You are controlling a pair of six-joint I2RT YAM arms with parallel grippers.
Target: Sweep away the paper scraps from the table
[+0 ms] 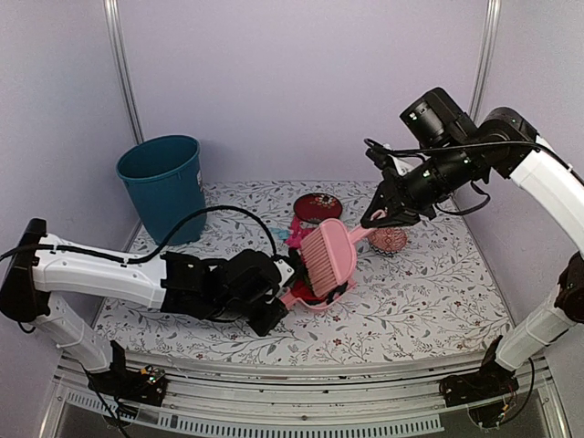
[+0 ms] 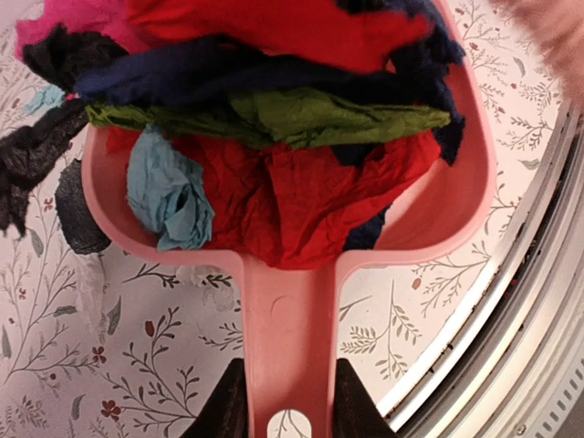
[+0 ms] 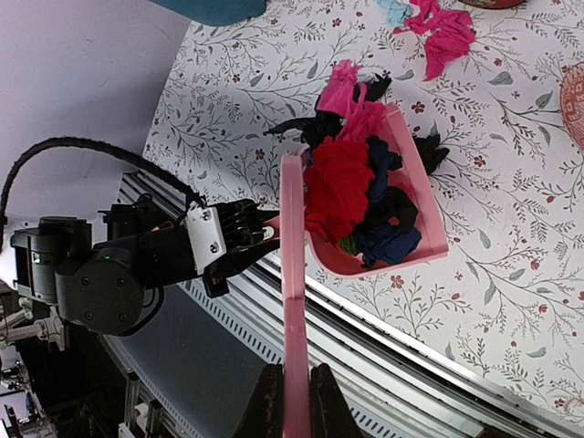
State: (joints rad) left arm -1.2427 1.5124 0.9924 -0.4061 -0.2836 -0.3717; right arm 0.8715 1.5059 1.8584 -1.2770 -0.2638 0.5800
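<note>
Grasps the handle of a pink dustpan (image 2: 287, 328) in the left tool (image 2: 283, 406), clenched against both its sides, at the centre of the leaf-patterned worktop (image 2: 137, 365). Holds most of the paper scraps (image 2: 301, 182) heaped in that pan: red, dark blue, green and light blue, with black and hot pink bits spilling over the rim at 10 o'clock in the left wrist view. Clamps the thin handle of a pink brush (image 1: 328, 260) in the right tool (image 1: 376, 217), raised above the worktop at 2 o'clock from the pan, head tilted down over the pan's mouth; cannot tell whether the bristles touch it. Shows a few loose pink scraps (image 1: 297, 235) lying on the worktop just beyond the pan at 11 o'clock, between it and a dark-red plate (image 1: 318, 206) at 12 o'clock. Shows also a pink patterned dish (image 1: 388, 240) at 2 o'clock, below the right tool, and a teal bin (image 1: 164, 187) standing at 10 o'clock, well apart from the pan.
</note>
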